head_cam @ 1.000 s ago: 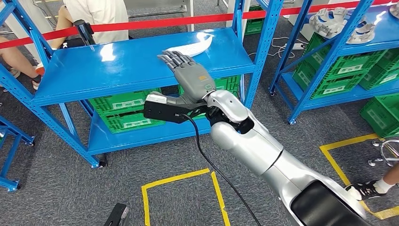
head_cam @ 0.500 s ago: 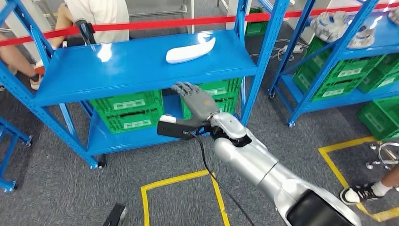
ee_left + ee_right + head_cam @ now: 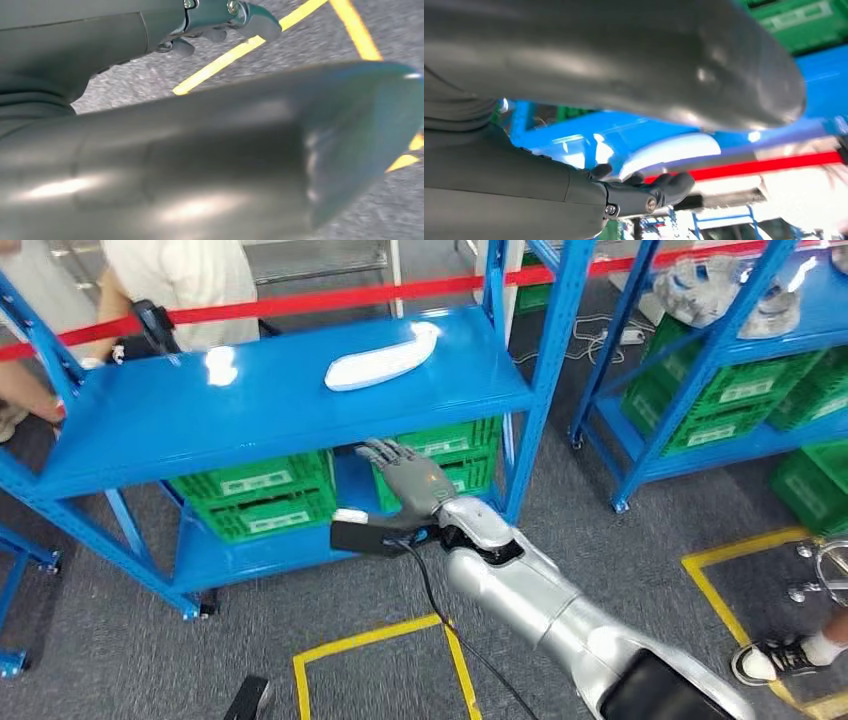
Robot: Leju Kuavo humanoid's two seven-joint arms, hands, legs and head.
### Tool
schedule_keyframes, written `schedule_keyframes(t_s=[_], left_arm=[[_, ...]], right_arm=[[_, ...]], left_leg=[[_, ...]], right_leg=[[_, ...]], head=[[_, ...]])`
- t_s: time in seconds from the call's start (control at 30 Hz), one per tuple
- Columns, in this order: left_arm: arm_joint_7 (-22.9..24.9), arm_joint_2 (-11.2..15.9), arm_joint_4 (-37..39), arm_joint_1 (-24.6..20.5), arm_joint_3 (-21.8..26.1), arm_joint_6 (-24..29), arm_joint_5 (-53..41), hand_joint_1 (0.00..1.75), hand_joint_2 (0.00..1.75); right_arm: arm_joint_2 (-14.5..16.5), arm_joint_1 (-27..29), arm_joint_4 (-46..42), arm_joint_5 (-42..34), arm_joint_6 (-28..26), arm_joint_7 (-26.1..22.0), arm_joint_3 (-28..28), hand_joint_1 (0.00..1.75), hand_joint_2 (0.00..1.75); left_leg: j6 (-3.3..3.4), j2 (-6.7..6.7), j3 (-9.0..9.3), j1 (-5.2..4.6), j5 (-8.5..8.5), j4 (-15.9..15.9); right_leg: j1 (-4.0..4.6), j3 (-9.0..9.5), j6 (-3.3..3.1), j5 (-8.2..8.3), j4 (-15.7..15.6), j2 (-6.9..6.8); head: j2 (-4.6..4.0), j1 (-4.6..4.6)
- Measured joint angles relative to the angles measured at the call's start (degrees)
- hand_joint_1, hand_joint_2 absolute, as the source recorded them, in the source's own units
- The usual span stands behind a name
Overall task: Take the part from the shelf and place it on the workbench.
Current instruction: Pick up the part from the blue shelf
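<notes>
The white part (image 3: pixel 383 356) lies slantwise on the shelf's (image 3: pixel 250 410) right half, beyond the right hand (image 3: pixel 408 480), whose released fingers (image 3: pixel 380 451) hold nothing.

– What sort of place is this?
– A workshop or warehouse floor: a blue steel shelf rack (image 3: pixel 280 405) holds green plastic crates (image 3: pixel 255 502) beneath it, with yellow floor tape (image 3: pixel 370 640) in front and a red barrier tape (image 3: pixel 300 302) behind it.

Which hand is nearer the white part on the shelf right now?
Right. The right hand hangs empty below and in front of the white part on the shelf top. The left hand hangs over the floor.
</notes>
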Motion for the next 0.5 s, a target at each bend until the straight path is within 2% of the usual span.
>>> schedule_keyframes(t_s=[0.07, 0.1, 0.13, 0.17, 0.2, 0.23, 0.27, 0.3, 0.33, 0.4, 0.43, 0.47, 0.5], left_arm=[[-0.1, -0.3, 0.0, 0.4, 0.0, 0.3, 0.0, 0.0, 0.0], [-0.2, -0.3, 0.1, 0.6, 0.0, 0.3, 0.0, 0.0, 0.0], [-0.2, -0.4, 0.1, 0.8, 0.0, 0.3, 0.0, 0.0, 0.0], [-0.1, -0.4, 0.2, 0.9, 0.0, 0.2, 0.0, 0.0, 0.0], [0.0, -0.4, 0.2, 1.0, 0.0, -0.2, 0.0, 0.0, 0.0], [0.2, -0.3, 0.3, 1.0, 0.0, -0.7, 0.0, 0.0, 0.0], [0.4, -0.3, 0.4, 1.0, 0.0, -1.4, -0.1, 0.0, 0.0], [0.7, -0.2, 0.4, 0.9, 0.0, -2.1, -0.1, 0.0, 0.0], [0.9, -0.1, 0.5, 0.8, 0.0, -2.5, -0.1, 0.0, 0.0], [1.1, 0.1, 0.4, 0.4, 0.0, -2.9, -0.1, 0.0, 0.0], [1.1, 0.2, 0.4, 0.3, 0.0, -3.0, -0.1, 0.0, 0.0], [1.1, 0.3, 0.4, 0.1, 0.0, -3.0, -0.1, 0.0, 0.0], [1.1, 0.4, 0.4, 0.1, 0.0, -3.0, -0.1, 0.0, 0.0]], right_arm=[[0.2, 0.1, 0.5, 0.1, 0.0, 0.0, 0.5, 0.0, 0.0], [0.2, 0.2, 0.7, 0.2, 0.0, 0.0, 0.7, 0.0, 0.0], [0.3, 0.2, 0.8, 0.2, 0.0, 0.0, 0.8, 0.0, 0.0], [0.3, 0.2, 1.0, 0.2, 0.0, 0.0, 0.9, 0.0, 0.0], [0.3, 0.1, 1.1, 0.2, 0.0, 0.0, 1.0, 0.0, 0.0], [0.4, 0.0, 1.2, 0.2, 0.0, 0.0, 1.2, 0.0, 0.0], [0.5, -0.1, 1.3, 0.1, 0.1, 0.0, 1.3, 0.0, 0.0], [0.7, -0.2, 1.4, 0.1, 0.1, 0.1, 1.4, 0.0, 0.0], [0.9, -0.4, 1.5, 0.0, 0.2, 0.1, 1.5, 0.0, 0.0], [1.4, -0.9, 1.6, -0.1, 0.3, 0.3, 1.6, 0.0, 0.0], [1.6, -1.2, 1.6, -0.2, 0.4, 0.4, 1.6, 0.0, 0.0], [1.7, -1.4, 1.6, -0.2, 0.4, 0.5, 1.7, 0.0, 0.0], [1.7, -1.4, 1.6, -0.2, 0.4, 0.6, 1.7, 0.0, 0.0]], left_leg=[[-0.5, 0.16, -4.91, 0.29, -2.86, 5.2], [-0.64, 0.22, -6.53, 0.4, -4.12, 5.8], [-0.76, 0.28, -7.34, 0.5, -4.31, 4.8], [-0.76, 0.34, -7.52, 0.58, -3.07, 2.4], [-0.72, 0.5, -7.3, 0.67, 0.14, -1.1], [-0.65, 0.8, -7.08, 0.73, 4.4, -4.9], [-0.37, 1.09, -6.76, 0.72, 7.72, -7.6], [-0.02, 1.28, -6.56, 0.7, 10.09, -9.2], [0.43, 1.36, -6.42, 0.63, 10.61, -9.7], [1.51, 1.06, -5.56, 0.64, 9.61, -9.5], [1.98, 0.93, -4.98, 0.66, 9.13, -9.7], [2.37, 0.8, -4.27, 0.67, 8.61, -9.8], [2.67, 0.68, -3.57, 0.64, 7.99, -9.9]], right_leg=[[-0.08, 1.63, -0.09, -1.3, -0.1, 0.01], [-0.13, 2.55, -0.06, -2.04, -0.1, 0.07], [-0.21, 3.58, 0.04, -2.84, -0.1, 0.12], [-0.31, 4.7, 0.22, -3.67, -0.1, 0.15], [-0.41, 5.75, 0.49, -4.59, -0.1, 0.13], [-0.44, 6.76, 0.84, -5.56, 0.0, 0.12], [-0.37, 7.37, 1.23, -6.39, 0.0, 0.15], [-0.29, 7.9, 1.67, -7.09, -0.1, 0.17], [-0.16, 8.34, 2.11, -7.33, 0.0, 0.19], [-0.17, 8.01, 2.85, -6.53, 1.7, 0.12], [-0.21, 6.73, 3.11, -5.78, 4.1, 0.06], [-0.26, 4.58, 3.29, -5.49, 7.5, 0.02], [-0.28, 1.95, 3.41, -5.97, 11.0, -0.01]], head=[[0.01, -0.39], [0.01, -0.54], [0.01, -0.7], [0.01, -0.83], [0.01, -0.97], [0.01, -1.19], [0.01, -1.37], [0.01, -1.49], [0.01, -1.56], [0.01, -1.36], [0.01, -1.27], [0.01, -1.18], [0.01, -1.1]])
